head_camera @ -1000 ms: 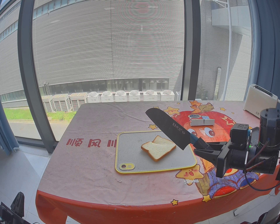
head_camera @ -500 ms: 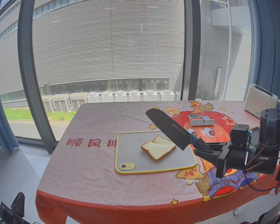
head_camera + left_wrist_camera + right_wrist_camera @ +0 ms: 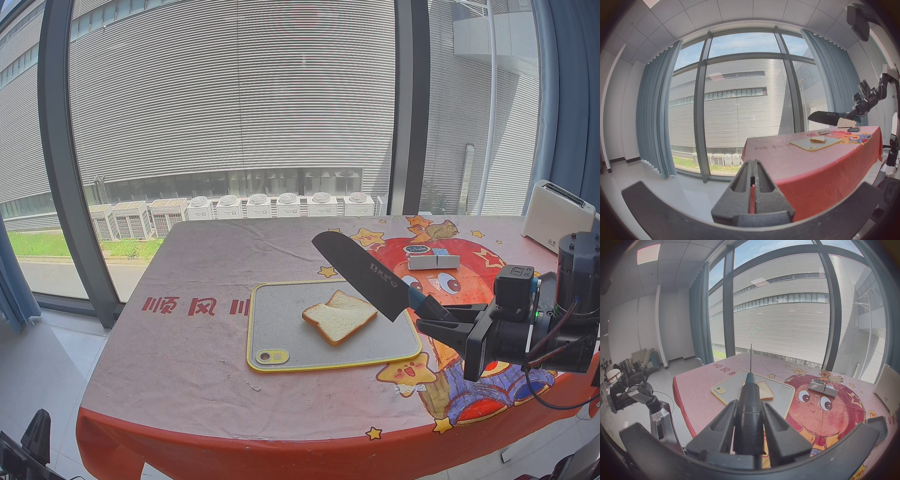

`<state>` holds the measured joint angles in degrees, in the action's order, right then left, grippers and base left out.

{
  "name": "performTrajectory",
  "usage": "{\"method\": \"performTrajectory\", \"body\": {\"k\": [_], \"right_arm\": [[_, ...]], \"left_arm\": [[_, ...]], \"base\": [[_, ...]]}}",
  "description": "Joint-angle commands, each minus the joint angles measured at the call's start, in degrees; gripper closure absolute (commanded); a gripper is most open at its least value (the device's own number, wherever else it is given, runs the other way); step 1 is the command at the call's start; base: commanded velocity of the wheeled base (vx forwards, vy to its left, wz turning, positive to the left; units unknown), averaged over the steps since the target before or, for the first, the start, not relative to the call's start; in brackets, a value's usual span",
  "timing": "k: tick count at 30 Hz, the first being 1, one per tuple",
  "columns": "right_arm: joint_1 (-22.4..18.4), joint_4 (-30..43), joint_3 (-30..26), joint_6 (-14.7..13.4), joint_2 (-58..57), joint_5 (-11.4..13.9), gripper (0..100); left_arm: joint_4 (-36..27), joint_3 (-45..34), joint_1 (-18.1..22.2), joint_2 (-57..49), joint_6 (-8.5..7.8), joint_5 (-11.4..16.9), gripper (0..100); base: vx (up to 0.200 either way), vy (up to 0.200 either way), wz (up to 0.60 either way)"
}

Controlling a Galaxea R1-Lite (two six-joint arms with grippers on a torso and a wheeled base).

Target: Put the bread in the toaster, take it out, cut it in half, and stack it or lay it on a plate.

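Note:
A slice of bread (image 3: 339, 317) lies flat on a grey cutting board (image 3: 281, 331) with a yellow rim, in the middle of the table. My right gripper (image 3: 437, 319) is shut on the handle of a black-bladed knife (image 3: 362, 275). It holds the knife in the air over the board's right edge, blade pointing up and away, clear of the bread. In the right wrist view the knife handle (image 3: 750, 415) sits between the fingers, with the bread (image 3: 762, 390) beyond it. My left gripper (image 3: 752, 165) hangs low beside the table's left corner, shut and holding nothing. The white toaster (image 3: 556, 215) stands at the far right.
A small grey block (image 3: 433, 259) with a dark lid lies on the tablecloth behind the board, between it and the toaster. A red printed cloth (image 3: 187, 375) covers the table and hangs over its front edge. Large windows rise right behind the table.

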<state>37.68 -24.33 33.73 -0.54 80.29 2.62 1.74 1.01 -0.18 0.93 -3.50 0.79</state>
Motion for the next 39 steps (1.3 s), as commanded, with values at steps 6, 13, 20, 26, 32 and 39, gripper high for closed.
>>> {"method": "performTrajectory", "body": {"k": [6, 13, 20, 26, 32, 39], "right_arm": [[0.11, -0.1, -0.25, 0.71, 0.13, 0.1, 100], [0.11, -0.1, -0.16, 0.71, -0.31, 0.1, 100], [0.11, -0.1, -0.16, 0.62, -0.13, 0.02, 100], [0.11, -0.1, -0.07, 0.45, -0.13, -0.07, 100], [0.2, -0.1, -0.16, 0.45, 0.04, -0.07, 100], [0.2, -0.1, -0.25, 0.45, 0.13, -0.07, 100]], "left_arm": [[17.77, -1.01, -0.08, 0.04, 0.33, -0.27, 100], [13.46, -1.01, -0.08, 0.04, 0.07, -0.44, 100], [13.73, -1.01, -0.08, 0.04, 1.13, 1.14, 100], [15.4, 1.54, 0.18, -0.93, 1.57, 3.07, 100], [16.71, 2.5, 0.18, 3.91, 1.48, 3.6, 100], [29.37, 2.68, -0.26, 17.09, 1.39, 3.69, 100]], "base": [[0.0, 0.0, 0.0], [0.0, 0.0, 0.0], [0.0, 0.0, 0.0], [0.0, 0.0, 0.0], [0.0, 0.0, 0.0], [0.0, 0.0, 0.0]]}}
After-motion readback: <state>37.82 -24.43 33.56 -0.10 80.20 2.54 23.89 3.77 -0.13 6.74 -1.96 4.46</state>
